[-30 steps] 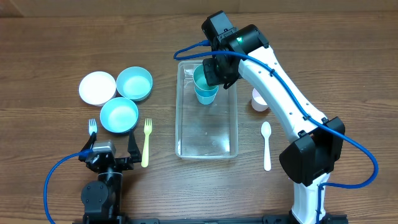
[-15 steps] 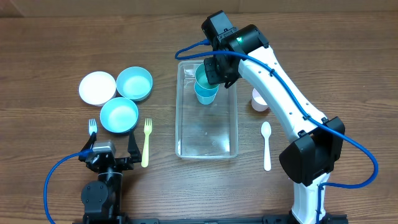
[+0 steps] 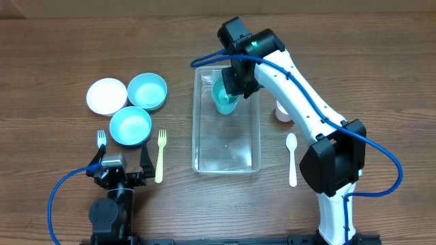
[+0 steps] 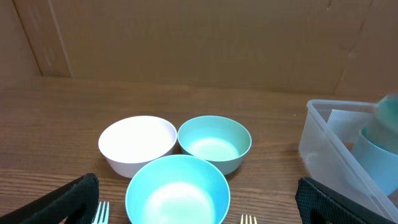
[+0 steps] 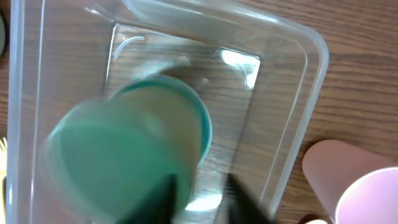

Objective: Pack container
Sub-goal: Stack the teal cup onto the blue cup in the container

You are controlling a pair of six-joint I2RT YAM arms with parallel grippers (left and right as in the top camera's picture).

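Observation:
The clear plastic container (image 3: 195, 129) lies lengthwise at the table's middle. A teal cup (image 3: 224, 101) is inside its far end, tilted and blurred in the right wrist view (image 5: 124, 162). My right gripper (image 3: 234, 86) hovers right above that cup. In the right wrist view its fingers (image 5: 202, 199) stand apart beside the cup, with the container floor (image 5: 249, 124) showing between them. My left gripper (image 3: 120, 162) rests wide open near the front left, holding nothing. In the left wrist view (image 4: 196, 202) it faces the bowls, and the container (image 4: 329, 137) with the cup (image 4: 379, 146) shows at right.
A white bowl (image 3: 107, 95) and two teal bowls (image 3: 147, 90) (image 3: 130, 126) sit left of the container. Two forks (image 3: 101, 139) (image 3: 161, 155) lie in front of them. A white spoon (image 3: 291, 160) and a pink cup (image 3: 284, 110) (image 5: 348, 180) are right of the container.
My right gripper's fingers have parted and let go of the teal cup, which has dropped lower into the container's far end. The right arm shifted slightly left. The left arm has not moved.

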